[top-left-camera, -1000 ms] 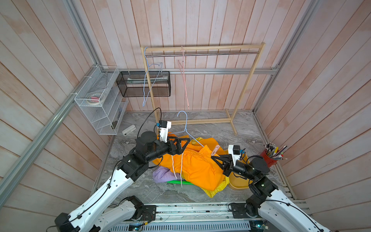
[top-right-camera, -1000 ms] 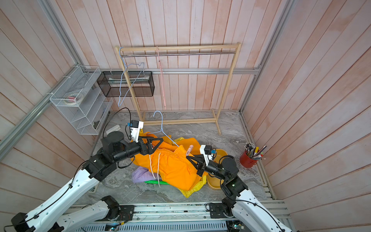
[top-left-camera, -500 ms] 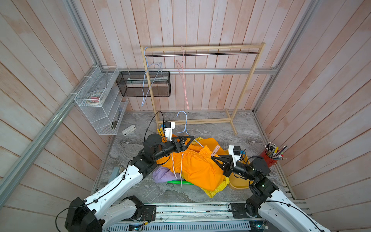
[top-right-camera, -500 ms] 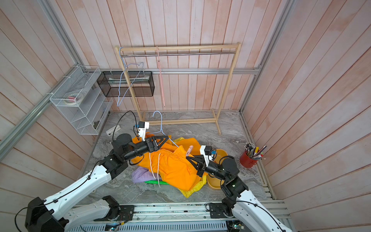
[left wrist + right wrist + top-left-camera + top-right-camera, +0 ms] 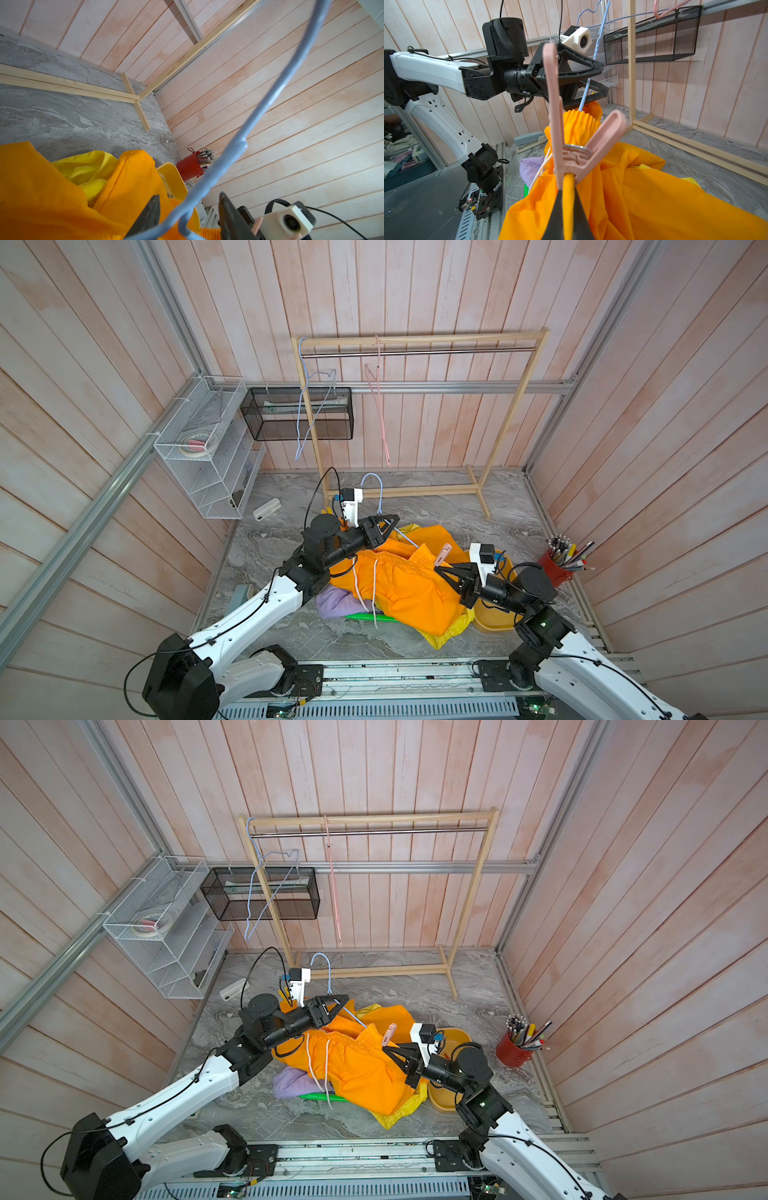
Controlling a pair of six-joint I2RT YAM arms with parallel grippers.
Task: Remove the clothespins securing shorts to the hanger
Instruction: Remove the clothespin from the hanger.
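Observation:
The orange shorts lie on top of a heap on the floor, with yellow shorts and lilac shorts under them. A pale pink clothespin clamps the orange waistband and shows in both top views. My right gripper is shut on the orange fabric just under that clothespin. The blue hanger rises from the waistband. My left gripper straddles its neck with the jaws apart and gaps on both sides of the wire.
A wooden rack holds blue and pink hangers at the back. A yellow bowl sits below my right arm, and a red cup of pens stands by the right wall. A green hanger lies under the heap. A stapler lies to the left.
My left arm has reached forward to the blue hanger's neck, and its jaws have narrowed around the wire. The right gripper has stayed shut on the orange shorts.

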